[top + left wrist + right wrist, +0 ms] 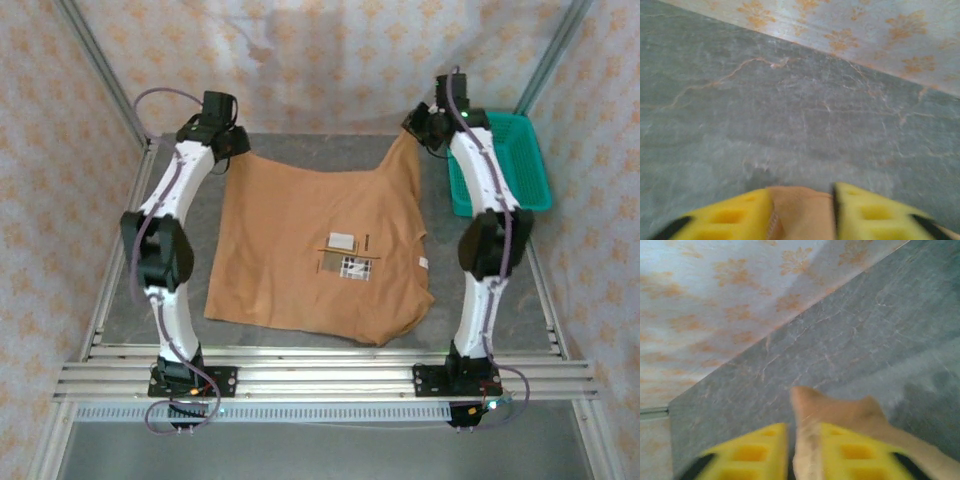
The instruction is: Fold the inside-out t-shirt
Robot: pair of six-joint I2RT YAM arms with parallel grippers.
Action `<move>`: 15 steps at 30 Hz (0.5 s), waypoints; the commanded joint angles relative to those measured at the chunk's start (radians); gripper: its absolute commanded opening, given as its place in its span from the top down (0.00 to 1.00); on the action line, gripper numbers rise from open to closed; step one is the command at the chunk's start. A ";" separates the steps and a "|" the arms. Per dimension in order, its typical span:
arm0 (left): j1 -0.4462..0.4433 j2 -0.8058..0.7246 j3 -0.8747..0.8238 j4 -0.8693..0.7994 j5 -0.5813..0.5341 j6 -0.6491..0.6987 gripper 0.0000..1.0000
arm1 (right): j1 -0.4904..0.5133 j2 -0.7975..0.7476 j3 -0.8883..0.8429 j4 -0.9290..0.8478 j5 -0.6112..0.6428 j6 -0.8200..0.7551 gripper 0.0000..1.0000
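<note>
L gripper [802, 197] & R gripper [801, 432] each part-closed, pinching a far t-shirt [300, 250] corner; rest lies flat behind them, twd bases, held edge spanning arm to arm.

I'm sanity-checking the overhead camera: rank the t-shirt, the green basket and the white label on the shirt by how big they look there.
Largest: t-shirt
Then: green basket, partly behind the right arm
Smallest: white label

Wrist cams are smeary, shirt [801, 217] and yellow fingers [732, 216] run off the bottom edge, label [342, 241] print's too tiny to read.
</note>
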 commanded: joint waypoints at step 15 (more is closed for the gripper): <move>-0.303 -0.524 -0.911 0.413 0.123 -0.285 0.28 | 0.185 -0.479 -0.896 0.099 0.096 -0.011 0.35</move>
